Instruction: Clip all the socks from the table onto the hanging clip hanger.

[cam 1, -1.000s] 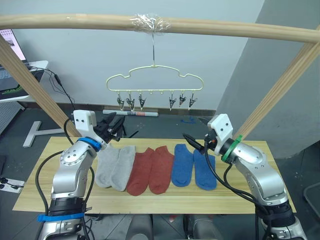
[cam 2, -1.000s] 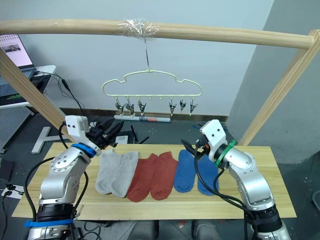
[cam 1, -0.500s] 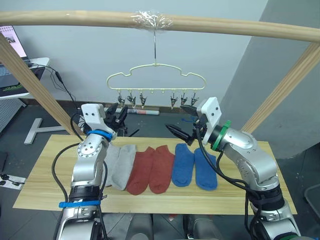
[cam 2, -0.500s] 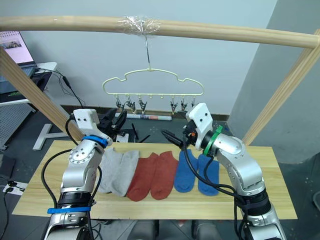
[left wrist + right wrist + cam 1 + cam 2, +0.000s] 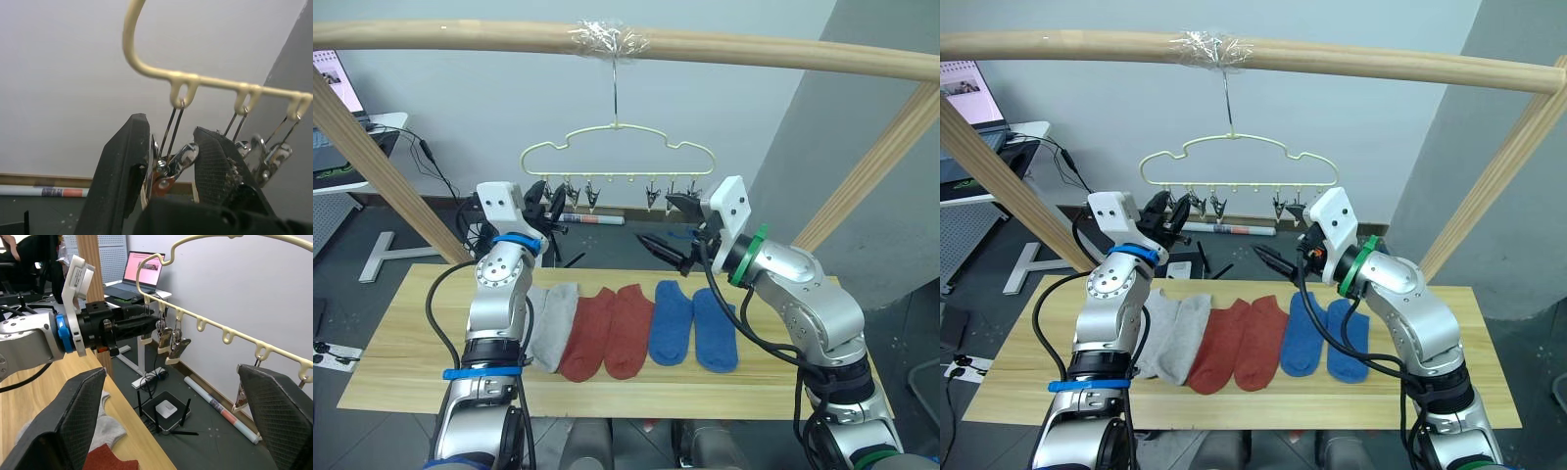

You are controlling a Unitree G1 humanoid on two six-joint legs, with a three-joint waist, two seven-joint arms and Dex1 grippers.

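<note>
Pale wooden planks make up the table [image 5: 401,362], which runs across the lower half of the head view. On it the socks lie flat in a close row at about six o'clock: two light grey socks [image 5: 553,328] toward seven o'clock, two rust red socks [image 5: 607,331] in the middle, two blue socks [image 5: 693,328] toward five o'clock. The nearer grey sock is partly hidden behind the left arm.

Above the table, at twelve o'clock, the clip hanger [image 5: 617,147] hangs by its hook from a round wooden pole [image 5: 754,54], where clear tape [image 5: 607,39] is wrapped. Its metal clips [image 5: 653,193] dangle in a line below the wavy wire.

The left gripper [image 5: 546,208] is raised at ten o'clock of the socks, at the hanger's left end. In its wrist view the fingers [image 5: 122,166] stand narrowly apart on either side of the leftmost clip [image 5: 168,164]; whether they press it cannot be told.

The right gripper [image 5: 668,227] is raised at one o'clock of the socks, just below the hanger's right-hand clips, its fingers [image 5: 279,406] spread wide and holding nothing.
</note>
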